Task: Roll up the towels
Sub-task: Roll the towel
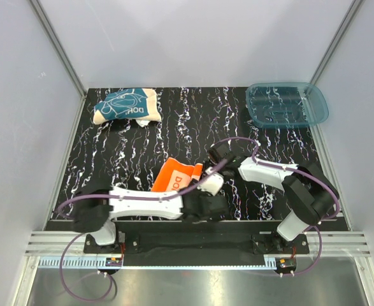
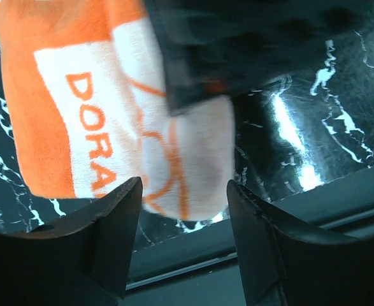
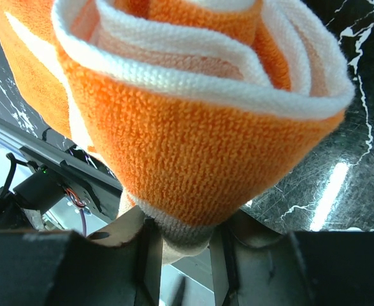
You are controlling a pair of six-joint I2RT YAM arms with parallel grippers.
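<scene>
1. Clearly found the rolling step in hand: saw the orange towel (image 1: pixel 174 177) partly rolled, lying at the near middle of the table (image 1: pixel 174 134).
2. Saw the right hand (image 3: pixel 181 239) clenched on the rolled end of it, pinching the cloth edge between both fingers.
3. Saw the left hand (image 2: pixel 183 191) released, with jaws apart just before the loose near edge, grasping nothing.
4. Noted the teal towel (image 1: pixel 126 106) bunched at the far left corner, well apart from both hands; could not tell if rolled.
5. Judged the next move to call for turning the roll further over the flat part, tightly, with the left hand steadying the cloth.
</scene>
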